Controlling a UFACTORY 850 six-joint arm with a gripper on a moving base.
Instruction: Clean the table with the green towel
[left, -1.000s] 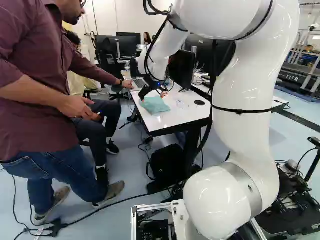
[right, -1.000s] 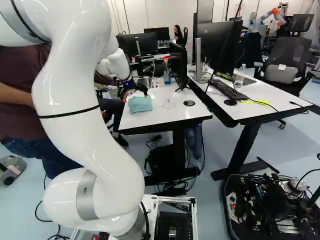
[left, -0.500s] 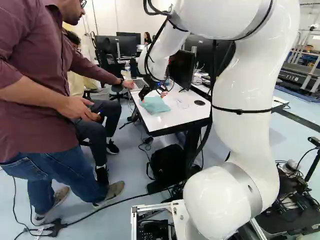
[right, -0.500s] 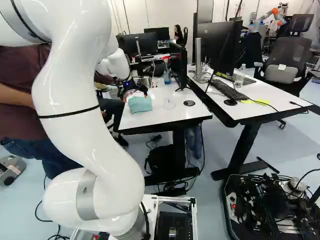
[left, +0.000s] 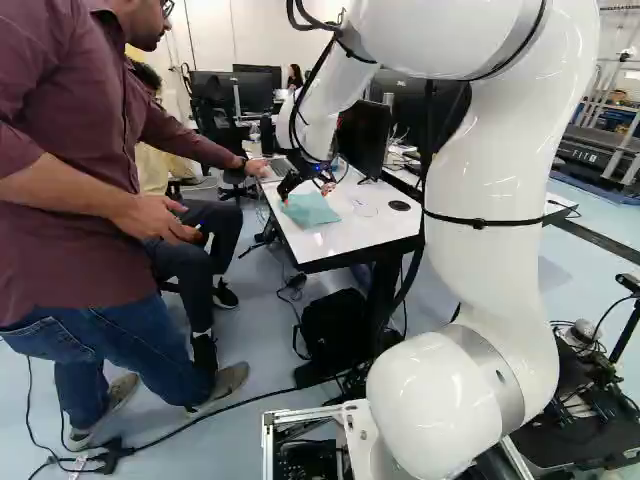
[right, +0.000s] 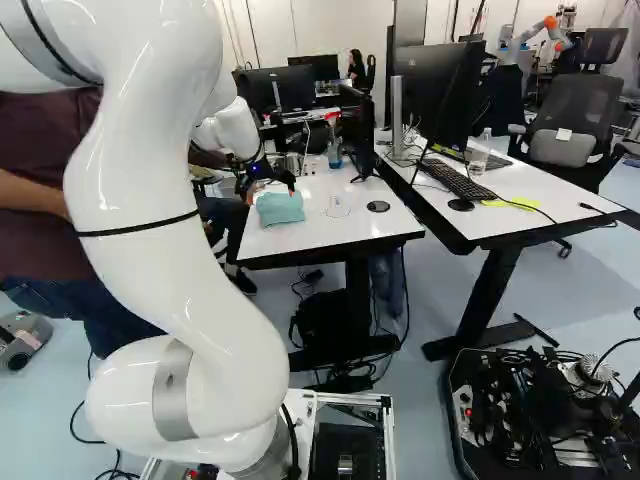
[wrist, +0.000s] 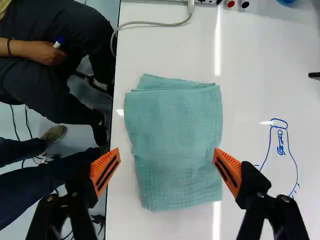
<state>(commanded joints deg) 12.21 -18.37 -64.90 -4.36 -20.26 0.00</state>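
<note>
Green towel: my landmark (wrist: 175, 145). It lies folded and flat on the desk (wrist: 260, 55), close to the long edge on the left side.
End effector: mine (left: 306, 194) is at the towel. In the wrist view its two fingers are spread wide, one orange pad (wrist: 106, 171) on each side of the near part of the towel. It is not pinching anything. I cannot tell how high the tips are over the desk.
Blue drawing: a bottle shape in blue lines (wrist: 297, 172), on the desk top to the right of the towel.
Black disc: round and flat (right: 378, 206), farther to the right of the towel than the drawing.
White cord: a bendy line (wrist: 150, 23) past the far end of the towel, going over the desk edge.
Spray bottle: it has a red top (right: 334, 150) and stands past the towel.
Black screen: it stands (right: 357, 125) past the towel and to its right.
Sitting person: left of the towel, one hand (wrist: 42, 52) with a blue pen.
Standing person: also left of the towel, reaching a hand (left: 257, 168) to the laptop (left: 278, 166) past it.
</note>
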